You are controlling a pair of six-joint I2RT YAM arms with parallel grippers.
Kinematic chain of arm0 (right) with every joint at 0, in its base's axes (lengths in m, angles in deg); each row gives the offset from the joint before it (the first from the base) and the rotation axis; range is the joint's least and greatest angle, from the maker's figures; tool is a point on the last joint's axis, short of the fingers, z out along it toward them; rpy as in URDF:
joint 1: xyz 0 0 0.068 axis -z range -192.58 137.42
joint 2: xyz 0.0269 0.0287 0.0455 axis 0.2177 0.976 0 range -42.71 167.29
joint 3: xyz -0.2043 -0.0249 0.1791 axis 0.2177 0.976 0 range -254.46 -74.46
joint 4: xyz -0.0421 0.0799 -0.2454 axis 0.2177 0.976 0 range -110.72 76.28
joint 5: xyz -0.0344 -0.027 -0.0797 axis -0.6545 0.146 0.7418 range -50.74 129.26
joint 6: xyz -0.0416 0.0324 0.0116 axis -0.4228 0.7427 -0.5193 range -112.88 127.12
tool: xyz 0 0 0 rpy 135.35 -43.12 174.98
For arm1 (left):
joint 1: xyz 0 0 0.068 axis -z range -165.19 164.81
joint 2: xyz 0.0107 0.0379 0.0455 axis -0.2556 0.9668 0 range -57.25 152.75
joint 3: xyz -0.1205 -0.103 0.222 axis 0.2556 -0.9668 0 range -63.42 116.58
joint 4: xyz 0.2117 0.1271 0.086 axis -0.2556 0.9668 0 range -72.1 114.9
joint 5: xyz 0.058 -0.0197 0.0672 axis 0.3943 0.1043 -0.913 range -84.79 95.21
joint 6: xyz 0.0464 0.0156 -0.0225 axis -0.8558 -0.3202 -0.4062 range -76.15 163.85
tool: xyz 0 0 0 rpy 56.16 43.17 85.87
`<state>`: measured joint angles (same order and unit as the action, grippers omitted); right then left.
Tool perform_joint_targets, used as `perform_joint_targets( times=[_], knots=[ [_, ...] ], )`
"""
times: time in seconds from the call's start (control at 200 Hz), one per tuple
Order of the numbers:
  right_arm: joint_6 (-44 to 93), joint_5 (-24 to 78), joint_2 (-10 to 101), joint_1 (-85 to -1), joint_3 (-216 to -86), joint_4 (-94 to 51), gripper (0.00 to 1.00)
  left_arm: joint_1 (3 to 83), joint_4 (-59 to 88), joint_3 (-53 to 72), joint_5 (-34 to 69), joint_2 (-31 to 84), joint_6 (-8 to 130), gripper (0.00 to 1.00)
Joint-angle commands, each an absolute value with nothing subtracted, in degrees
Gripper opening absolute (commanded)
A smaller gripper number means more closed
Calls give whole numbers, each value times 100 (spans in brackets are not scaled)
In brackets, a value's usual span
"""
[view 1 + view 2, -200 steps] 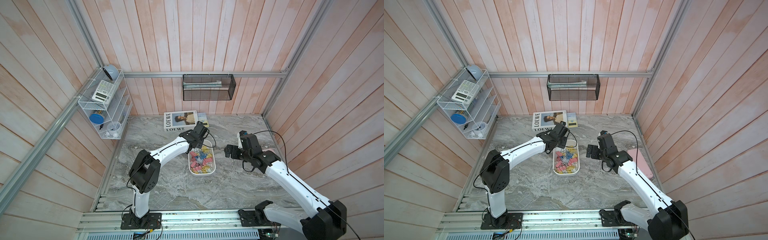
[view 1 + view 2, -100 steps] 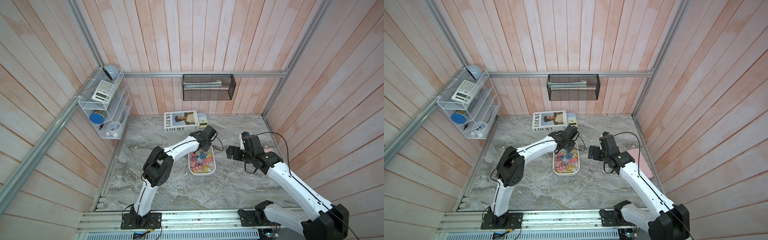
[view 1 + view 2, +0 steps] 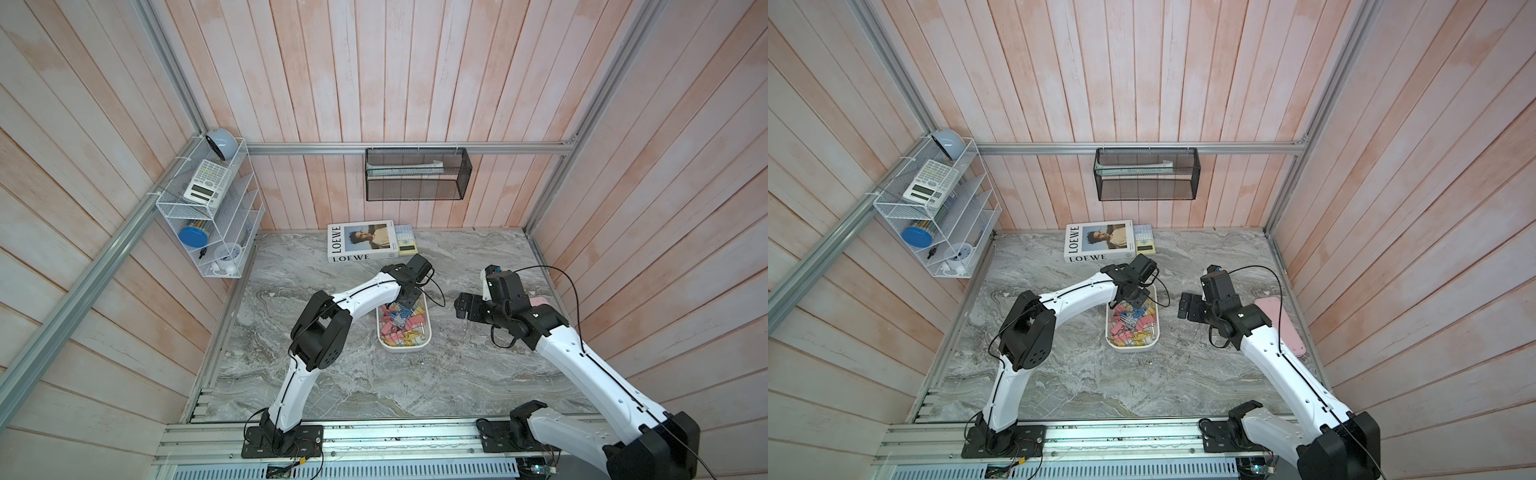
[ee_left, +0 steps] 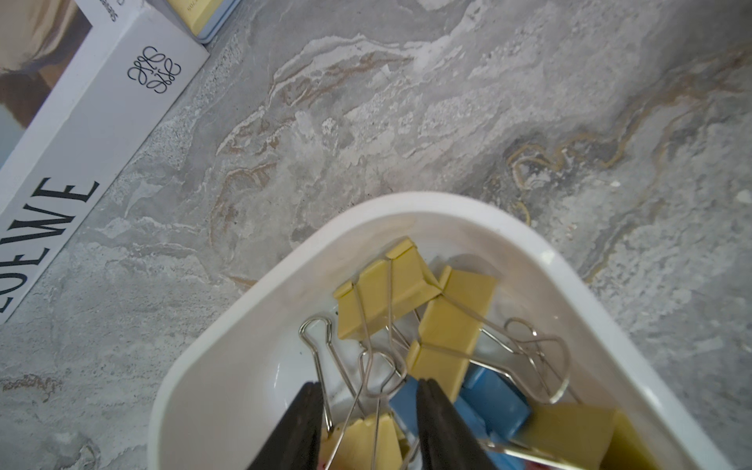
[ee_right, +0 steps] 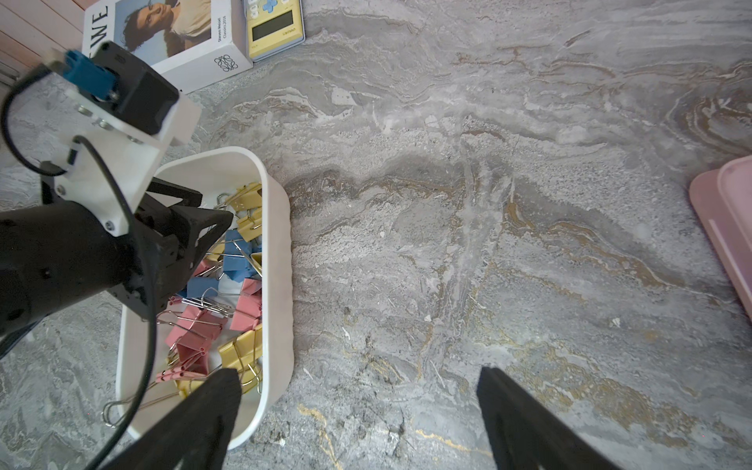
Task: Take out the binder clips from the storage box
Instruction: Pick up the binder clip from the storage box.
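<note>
Left hand (image 4: 366, 386) is down inside the storage box (image 3: 403, 349), its fingers half-closed on either side of a clip's silver wire handles; whether they grip, I cannot tell. Right hand (image 5: 357, 371) hangs spread wide over the table (image 3: 374, 386), just beside the box. All the binder clips (image 3: 402, 324) I can see lie heaped under and around my left hand, none outside, so I judge the job barely begun. Grey marbled table, pink-washed plank walls; a book (image 3: 360, 241) lies beyond the left hand, a pink tray (image 5: 728, 228) past the right.
</note>
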<state>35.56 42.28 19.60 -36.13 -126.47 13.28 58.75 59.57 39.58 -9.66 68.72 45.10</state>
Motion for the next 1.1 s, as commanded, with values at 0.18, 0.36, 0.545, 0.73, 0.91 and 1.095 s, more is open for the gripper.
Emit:
perform_joint_targets(
  times=[0.18, 0.36, 0.545, 0.73, 0.91, 1.095],
  knots=[
    [3568, 4172, 1986, -3581, -12659, 1497, 98, 5876, 5917, 4297, -1131, 7103, 4303, 32],
    [3577, 4166, 1986, -3589, -12649, 1519, 98, 5871, 5912, 4377, -1135, 7118, 4275, 20],
    [3577, 4154, 2017, -3587, -12667, 1484, 98, 5884, 5938, 4302, -1189, 6948, 4292, 10],
    [3594, 4044, 2101, -3578, -12719, 1403, 98, 5913, 5919, 3987, -1354, 6583, 4347, 1],
    [3669, 3892, 2189, -3582, -12702, 1229, 98, 5963, 5901, 3554, -1550, 6055, 4424, 1],
    [3765, 3681, 2384, -3595, -12804, 1119, 98, 6019, 5867, 3007, -1967, 5548, 4455, 1]
  ],
)
